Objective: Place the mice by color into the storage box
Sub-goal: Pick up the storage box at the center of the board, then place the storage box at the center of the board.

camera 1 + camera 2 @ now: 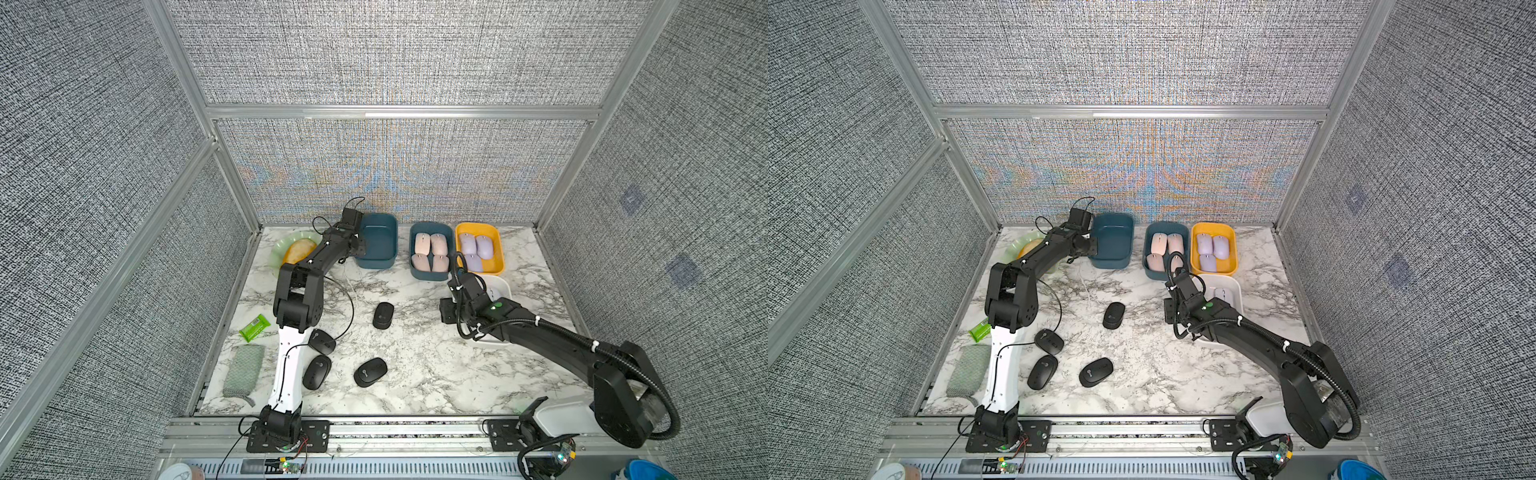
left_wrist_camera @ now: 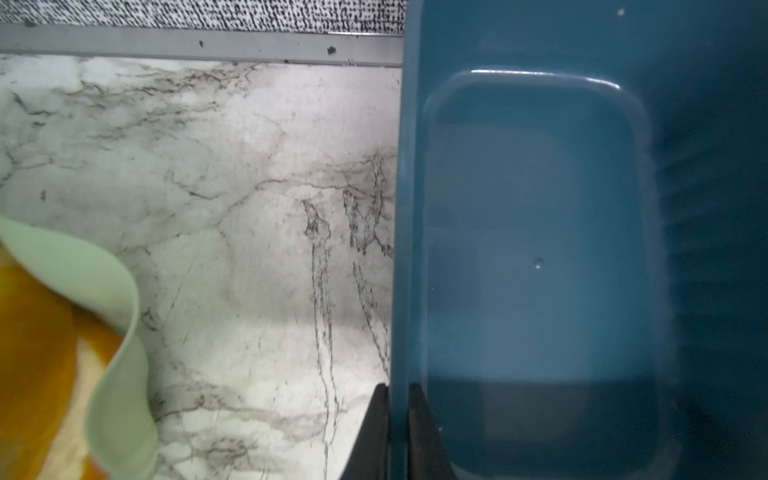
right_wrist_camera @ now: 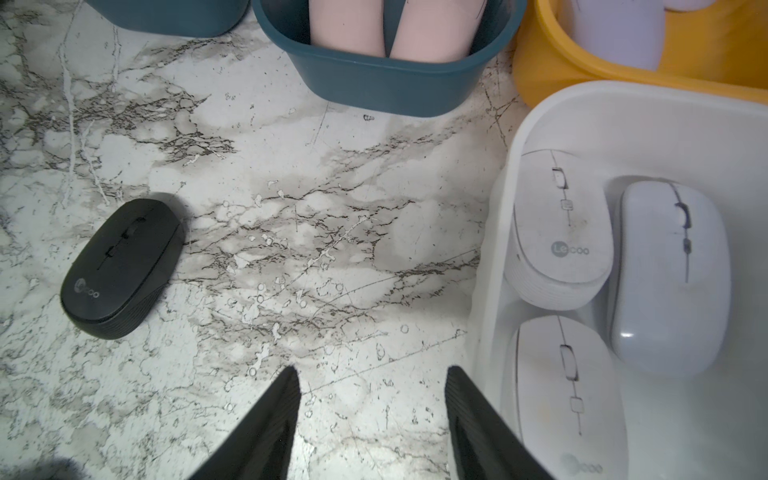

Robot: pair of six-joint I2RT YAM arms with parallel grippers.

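Mice [image 1: 370, 372], smooth ovals: four black [image 1: 383, 315], four pink [image 1: 422, 243], three lilac [image 1: 484, 246], three white [image 3: 561, 224]. Left gripper [image 2: 397, 390] pinches twelve-o'clock teal box [image 1: 374, 262]; right gripper [image 3: 374, 376] parted.

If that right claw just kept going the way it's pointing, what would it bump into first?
Most likely the bare marble table, straight below the open right gripper. Depth is unclear.

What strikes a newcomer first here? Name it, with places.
Four black mice lie loose on the front half of the marble table. Along the back, pink mice fill a blue box, lilac mice a yellow box, and white mice a white box in front of it. The left gripper is clamped on the rim of an empty blue box at the back left.
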